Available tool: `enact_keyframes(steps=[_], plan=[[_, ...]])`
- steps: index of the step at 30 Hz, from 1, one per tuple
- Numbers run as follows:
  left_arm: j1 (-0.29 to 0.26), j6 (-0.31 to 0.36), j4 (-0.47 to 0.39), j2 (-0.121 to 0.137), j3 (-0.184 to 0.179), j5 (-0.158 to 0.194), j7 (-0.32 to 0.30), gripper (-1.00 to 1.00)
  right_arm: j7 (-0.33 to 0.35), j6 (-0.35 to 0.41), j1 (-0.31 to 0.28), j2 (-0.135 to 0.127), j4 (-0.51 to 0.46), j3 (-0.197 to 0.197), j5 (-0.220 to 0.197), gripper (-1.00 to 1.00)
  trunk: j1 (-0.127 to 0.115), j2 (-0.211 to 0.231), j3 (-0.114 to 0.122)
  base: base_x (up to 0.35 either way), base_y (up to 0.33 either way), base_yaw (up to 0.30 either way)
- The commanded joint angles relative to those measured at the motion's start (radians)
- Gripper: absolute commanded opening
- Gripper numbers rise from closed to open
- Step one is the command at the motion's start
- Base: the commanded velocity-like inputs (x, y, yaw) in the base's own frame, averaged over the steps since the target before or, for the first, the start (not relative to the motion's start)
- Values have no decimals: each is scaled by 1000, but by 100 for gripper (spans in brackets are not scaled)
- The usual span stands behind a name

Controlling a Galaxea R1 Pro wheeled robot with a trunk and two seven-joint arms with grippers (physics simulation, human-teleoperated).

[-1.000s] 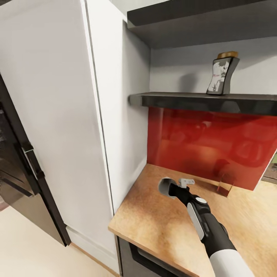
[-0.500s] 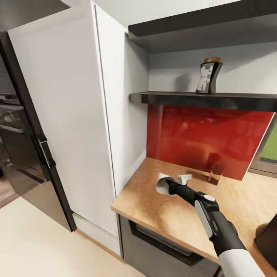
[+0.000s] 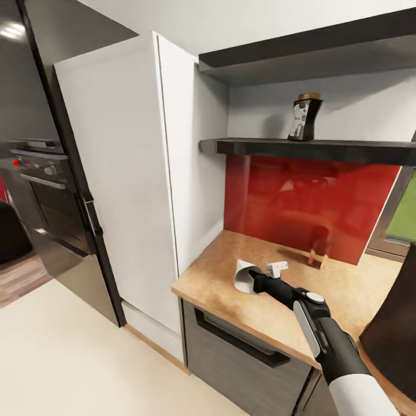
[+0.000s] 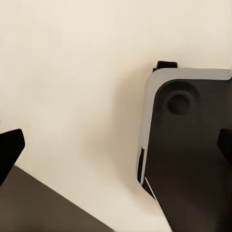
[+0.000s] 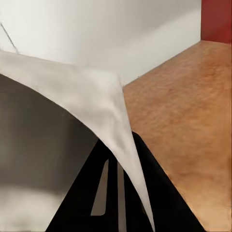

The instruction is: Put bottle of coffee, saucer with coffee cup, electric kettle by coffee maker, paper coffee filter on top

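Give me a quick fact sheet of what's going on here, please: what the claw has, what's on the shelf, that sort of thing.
Right claw: shut on a white paper coffee filter, held above the countertop
Left claw: fingertips wide apart, over pale floor
Countertop: wooden, with a dark drawer front below
Shelf: dark, carrying the bottle of coffee, standing upright
Wall behind counter: glossy red panel
Left of counter: tall white cabinet, then a black oven
Dark object at right edge: cut off, cannot identify

The right arm [image 3: 323, 341] has a white upper sleeve, a glossy black forearm with a grey side panel, and a round white-grey wrist cap.
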Motion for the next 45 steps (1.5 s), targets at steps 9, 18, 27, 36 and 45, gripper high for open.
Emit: enact_keyframes(steps=[9,18,27,36,45], plan=[[0,-1,0,0,2,4,1,100,5,11,-1,0,-1,-1,-16,-100,0,-2,2,-303,135,-273],[0,-1,0,0,3,4,2,100,5,11,-1,0,2,0,-16,-100,0,-2,5,-33,249,-293],[0,-1,0,0,2,4,0,100,5,11,-1,0,3,1,-17,-100,0,-2,5,0,19,-298],[0,-1,0,0,1,4,-3,100,204,14,-1,5,5,7,-17,-100,0,-2,5,0,0,-299],[0,-3,0,0,2,4,-5,100,215,14,-1,9,11,7,-17,-100,0,-2,5,-31,29,-300]])
